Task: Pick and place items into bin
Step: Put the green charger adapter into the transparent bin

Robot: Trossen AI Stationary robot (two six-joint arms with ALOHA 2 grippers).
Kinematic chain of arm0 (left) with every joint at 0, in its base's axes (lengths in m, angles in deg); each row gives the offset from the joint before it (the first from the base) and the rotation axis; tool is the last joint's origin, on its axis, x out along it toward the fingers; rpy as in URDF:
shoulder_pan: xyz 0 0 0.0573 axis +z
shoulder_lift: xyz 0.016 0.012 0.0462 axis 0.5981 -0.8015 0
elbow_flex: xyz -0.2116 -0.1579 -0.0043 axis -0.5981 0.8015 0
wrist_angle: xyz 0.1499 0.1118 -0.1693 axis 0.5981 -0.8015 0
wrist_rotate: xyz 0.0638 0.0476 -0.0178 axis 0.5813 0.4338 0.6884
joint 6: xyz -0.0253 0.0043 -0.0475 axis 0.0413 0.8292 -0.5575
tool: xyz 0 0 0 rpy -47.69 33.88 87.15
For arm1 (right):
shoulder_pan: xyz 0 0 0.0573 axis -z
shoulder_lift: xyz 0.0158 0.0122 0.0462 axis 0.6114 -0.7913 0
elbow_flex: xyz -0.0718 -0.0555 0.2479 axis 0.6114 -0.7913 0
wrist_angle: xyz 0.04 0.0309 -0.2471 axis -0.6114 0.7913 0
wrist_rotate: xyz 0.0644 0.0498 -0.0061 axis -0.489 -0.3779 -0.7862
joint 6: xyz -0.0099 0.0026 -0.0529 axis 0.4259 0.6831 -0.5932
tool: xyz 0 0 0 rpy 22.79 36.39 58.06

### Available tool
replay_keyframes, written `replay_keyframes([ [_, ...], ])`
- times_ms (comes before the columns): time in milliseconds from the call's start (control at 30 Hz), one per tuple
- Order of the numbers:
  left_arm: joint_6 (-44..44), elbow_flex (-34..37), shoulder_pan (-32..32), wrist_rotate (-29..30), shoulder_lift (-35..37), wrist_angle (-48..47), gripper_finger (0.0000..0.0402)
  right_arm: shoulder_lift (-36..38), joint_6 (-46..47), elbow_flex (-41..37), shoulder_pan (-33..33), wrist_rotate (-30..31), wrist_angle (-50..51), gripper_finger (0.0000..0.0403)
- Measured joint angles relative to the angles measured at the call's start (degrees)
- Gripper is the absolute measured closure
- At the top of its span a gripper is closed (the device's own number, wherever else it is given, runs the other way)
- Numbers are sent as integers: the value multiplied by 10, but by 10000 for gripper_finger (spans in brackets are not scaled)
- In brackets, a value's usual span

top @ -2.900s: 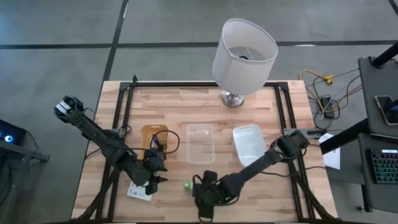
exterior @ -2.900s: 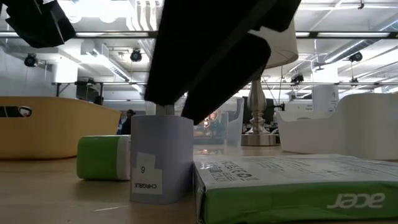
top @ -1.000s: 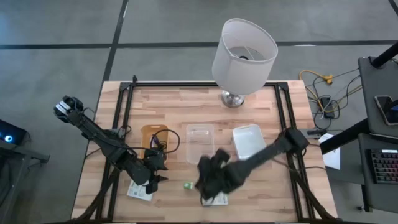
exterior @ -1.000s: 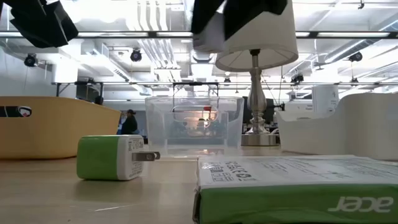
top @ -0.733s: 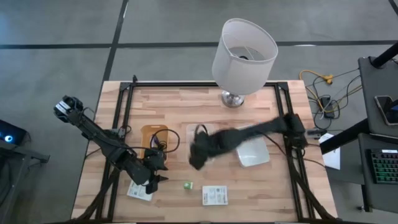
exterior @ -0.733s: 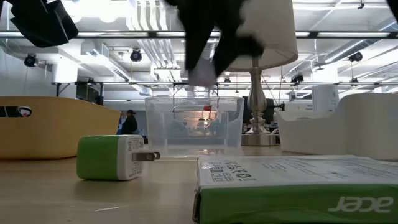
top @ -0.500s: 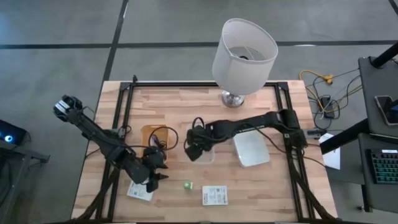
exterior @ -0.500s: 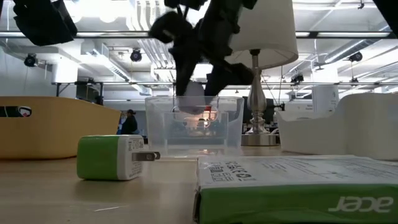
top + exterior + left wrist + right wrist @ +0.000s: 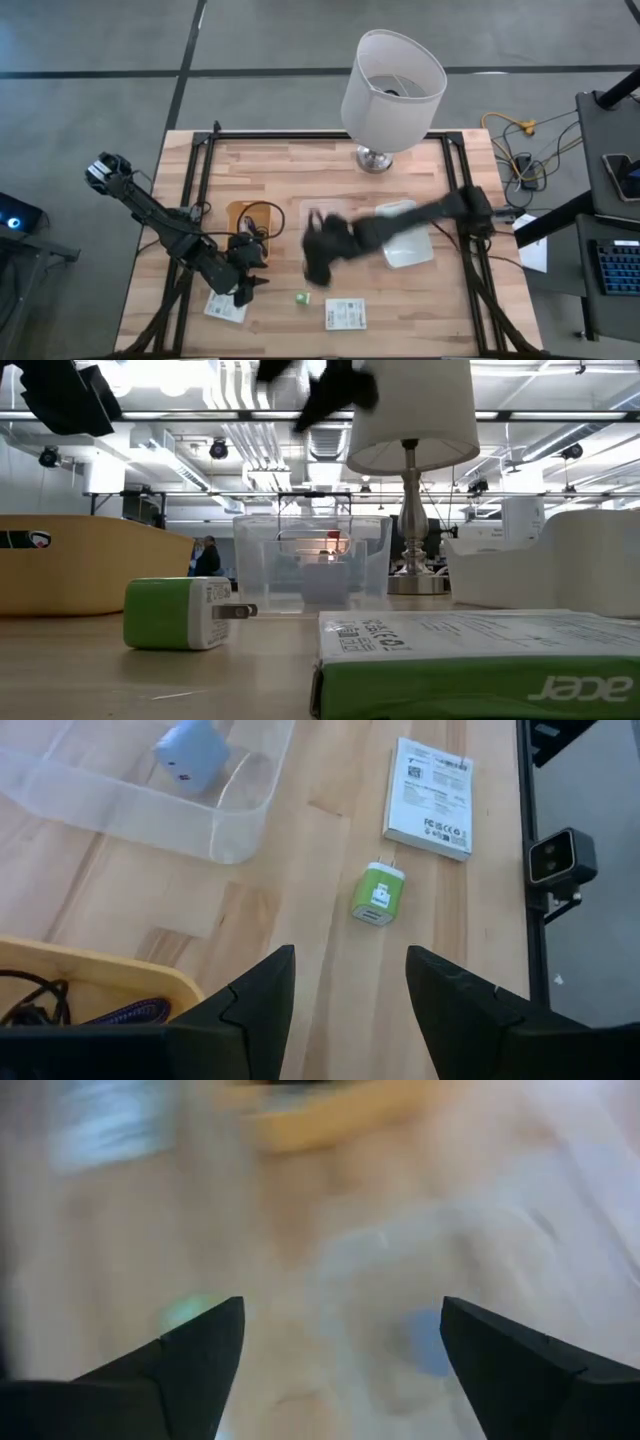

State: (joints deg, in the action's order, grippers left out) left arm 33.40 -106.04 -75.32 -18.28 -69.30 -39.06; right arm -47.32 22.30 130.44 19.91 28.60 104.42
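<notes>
while you look down from above, read these off:
right gripper [image 9: 318, 258]: jaws spread wide with nothing between them, blurred, over the near end of the clear bin [image 9: 322, 228].
left gripper [image 9: 244, 283]: fingers [image 9: 262, 995] parted and empty, well above the table's near left, just beside the yellow-orange bin [image 9: 248, 222].
grey-blue cube [image 9: 192, 758]: you see it lying inside the clear bin.
green cube [image 9: 300, 298]: on the bare table [image 9: 300, 170], between the two packets.
white packets: one [image 9: 345, 313] near the front edge, the other [image 9: 224, 308] partly under the left gripper.
cables [image 9: 262, 230]: coiled in the yellow-orange bin.
white bin [image 9: 403, 232]: right of the clear bin.
lamp [image 9: 391, 85]: at the far edge.
</notes>
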Motion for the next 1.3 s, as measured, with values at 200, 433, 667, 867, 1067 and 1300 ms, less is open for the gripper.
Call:
replay_keyframes([
  [200, 31, 0, 0, -1, 1, 2, 226, -68, -59, 24, -86, 0, -13, 96],
  [433, 38, 0, 0, -2, 2, 3, 226, -167, -39, 108, -89, 11, -21, 105],
  [667, 38, 0, 0, -2, 2, 3, 226, -253, -33, 200, -88, 13, -5, 106],
  [867, 37, 0, 0, -2, 2, 2, 226, -291, 0, 238, -77, 13, 46, 106],
  [1067, 37, 0, 0, -2, 2, 2, 226, -292, 8, 232, -68, -11, 38, 116],
  [1300, 38, 0, 0, -2, 2, 1, 226, -293, 15, 225, -62, -35, 32, 178],
])
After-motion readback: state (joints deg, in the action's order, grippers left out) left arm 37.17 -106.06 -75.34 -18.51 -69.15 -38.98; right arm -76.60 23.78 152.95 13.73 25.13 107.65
